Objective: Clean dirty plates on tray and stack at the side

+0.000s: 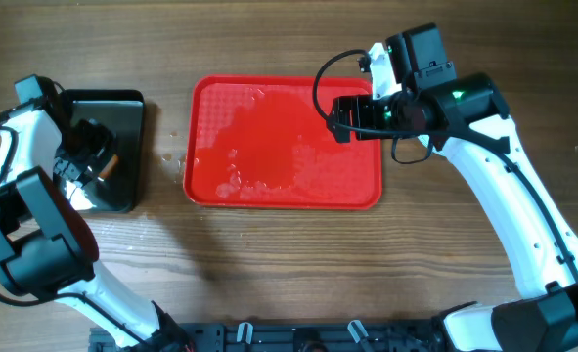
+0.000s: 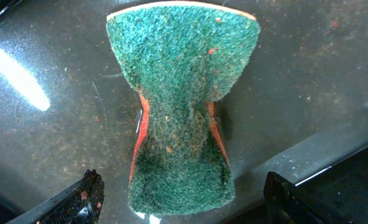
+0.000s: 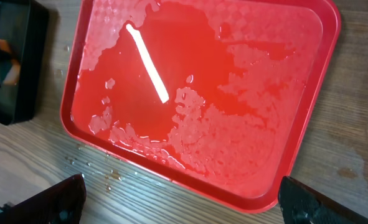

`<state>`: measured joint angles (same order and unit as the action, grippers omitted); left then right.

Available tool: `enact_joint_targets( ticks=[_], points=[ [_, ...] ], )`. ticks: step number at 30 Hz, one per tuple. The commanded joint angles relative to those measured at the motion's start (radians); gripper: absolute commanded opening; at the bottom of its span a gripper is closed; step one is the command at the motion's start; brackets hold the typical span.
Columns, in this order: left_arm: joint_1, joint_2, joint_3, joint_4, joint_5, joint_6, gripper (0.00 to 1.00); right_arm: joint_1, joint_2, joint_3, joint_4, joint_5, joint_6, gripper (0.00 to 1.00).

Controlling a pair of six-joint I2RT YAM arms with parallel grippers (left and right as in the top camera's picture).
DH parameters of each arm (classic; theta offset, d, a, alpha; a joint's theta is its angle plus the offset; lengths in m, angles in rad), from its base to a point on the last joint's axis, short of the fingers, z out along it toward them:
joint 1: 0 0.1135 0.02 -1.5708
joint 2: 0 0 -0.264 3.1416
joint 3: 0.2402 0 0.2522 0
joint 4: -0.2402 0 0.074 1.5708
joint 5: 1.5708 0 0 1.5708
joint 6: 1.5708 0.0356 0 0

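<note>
left gripper [image 2: 184,198]: fingers spread, empty, straddling the sponge's near end.
sponge [image 2: 180,93]: soft, waist pinched; lies on the black tray [image 2: 308,81].
right gripper [image 3: 184,202]: spread, empty, above the red tray [image 3: 264,74], right side.
red tray: stiff, water-slick; likely best gripped by its raised rim.
dirty plates: none in view.

1. A black glossy tray [image 1: 124,115] lies on the left part of the wooden table [image 1: 269,264]. Its dark surface reflects a bright streak of light.
2. A sponge [image 2: 180,93] shows against this tray's surface with its green scouring face up. An orange layer shows along its edges. It is pinched narrow at the waist and flares wide at both ends.
3. Small orange-brown specks dot the tray's surface around the sponge.
4. Water droplets [image 1: 168,156] are scattered on the bare wood just right of the black tray.
</note>
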<state>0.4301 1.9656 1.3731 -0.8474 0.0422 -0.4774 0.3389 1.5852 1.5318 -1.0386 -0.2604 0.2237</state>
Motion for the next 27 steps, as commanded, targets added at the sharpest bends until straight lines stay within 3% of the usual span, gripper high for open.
enact_joint_targets(
  ticks=[1, 4, 12, 18, 23, 27],
  points=[
    [0.0, 0.011, -0.008, -0.028, -0.018, -0.003, 0.82, 0.0, 0.008, -0.003, 0.01, 0.013, 0.012, 1.0],
    [0.0, 0.011, -0.036, -0.02, -0.018, -0.003, 0.89, 0.0, 0.008, -0.003, 0.01, 0.014, 0.012, 1.0],
    [-0.002, 0.011, -0.144, 0.086, -0.018, -0.01, 0.85, 0.0, 0.008, -0.003, 0.016, 0.013, 0.015, 1.0],
    [-0.002, -0.001, -0.112, 0.071, -0.009, -0.009, 0.84, 0.0, 0.008, -0.003, 0.017, 0.013, 0.012, 1.0],
    [-0.002, -0.117, 0.005, 0.044, 0.13, 0.002, 0.83, 0.0, 0.008, -0.003, 0.025, 0.013, 0.013, 1.0],
    [-0.002, -0.272, 0.041, 0.057, 0.3, 0.002, 0.89, 0.0, 0.008, -0.003, 0.029, 0.013, 0.015, 1.0]
  ],
)
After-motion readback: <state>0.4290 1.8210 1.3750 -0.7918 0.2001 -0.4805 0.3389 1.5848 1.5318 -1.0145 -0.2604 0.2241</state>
